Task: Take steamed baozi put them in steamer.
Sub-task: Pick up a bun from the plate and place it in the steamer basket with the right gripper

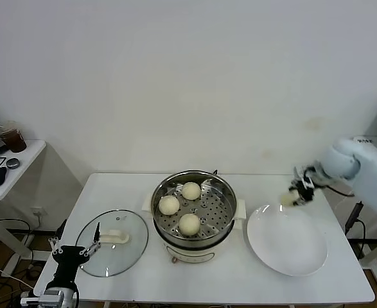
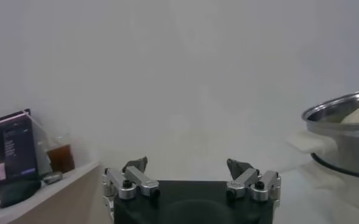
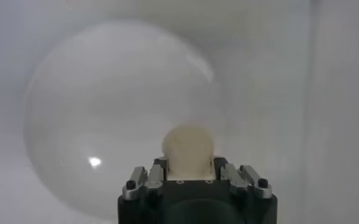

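Cream-white baozi sits clamped in the right gripper above the plate; the steamer lies toward the robot's left (left gripper parked wide).

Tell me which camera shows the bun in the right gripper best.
The right wrist view: the held bun fills the space between the right gripper fingers, above the plate. The head view shows that bun small, at the plate's far edge. The left wrist view misses it, showing the steamer and the side table instead.
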Robot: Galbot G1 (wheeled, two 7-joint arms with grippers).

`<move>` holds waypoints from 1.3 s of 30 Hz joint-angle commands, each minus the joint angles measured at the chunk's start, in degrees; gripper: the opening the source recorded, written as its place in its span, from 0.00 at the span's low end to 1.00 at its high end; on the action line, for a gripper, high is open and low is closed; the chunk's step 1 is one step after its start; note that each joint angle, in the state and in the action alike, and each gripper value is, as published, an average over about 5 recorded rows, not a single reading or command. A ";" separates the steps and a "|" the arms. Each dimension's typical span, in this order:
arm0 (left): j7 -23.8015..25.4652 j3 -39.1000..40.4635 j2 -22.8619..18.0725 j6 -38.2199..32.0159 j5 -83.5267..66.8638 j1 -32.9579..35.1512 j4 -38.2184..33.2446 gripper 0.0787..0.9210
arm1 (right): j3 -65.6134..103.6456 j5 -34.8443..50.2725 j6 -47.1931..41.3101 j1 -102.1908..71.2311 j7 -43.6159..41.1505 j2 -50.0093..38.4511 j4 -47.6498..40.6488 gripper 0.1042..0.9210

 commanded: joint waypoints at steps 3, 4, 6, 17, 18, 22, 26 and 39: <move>0.02 0.17 0.12 0.02 0.05 -0.27 0.09 0.88 | -24.46 25.78 -14.09 29.65 8.01 9.36 12.20 0.45; 0.01 0.20 0.09 0.01 0.08 -0.32 0.10 0.88 | -25.64 28.04 -15.94 30.52 9.49 11.12 13.18 0.45; 0.00 0.25 -0.05 -0.02 0.13 -0.40 0.11 0.88 | -26.45 32.32 -19.40 30.83 12.28 14.37 14.54 0.45; -0.07 -0.39 -0.76 -0.29 0.09 -0.17 -0.06 0.88 | -24.36 34.85 -22.45 22.59 17.90 25.78 9.56 0.45; -0.07 -0.38 -0.85 -0.31 0.11 -0.13 -0.06 0.88 | -24.29 34.20 -22.47 21.59 18.04 26.31 8.83 0.45; 0.01 -0.39 -1.05 -0.36 0.01 -0.06 -0.11 0.88 | -24.42 31.45 -22.55 19.09 18.10 27.30 6.78 0.45; 0.05 -0.53 -1.03 -0.39 -0.28 -0.14 -0.11 0.88 | -24.45 29.32 -22.54 16.69 17.85 27.36 5.09 0.45; 0.04 -0.61 -0.96 -0.39 -0.49 -0.37 0.25 0.88 | -23.35 25.77 -22.46 12.41 18.56 27.82 3.09 0.46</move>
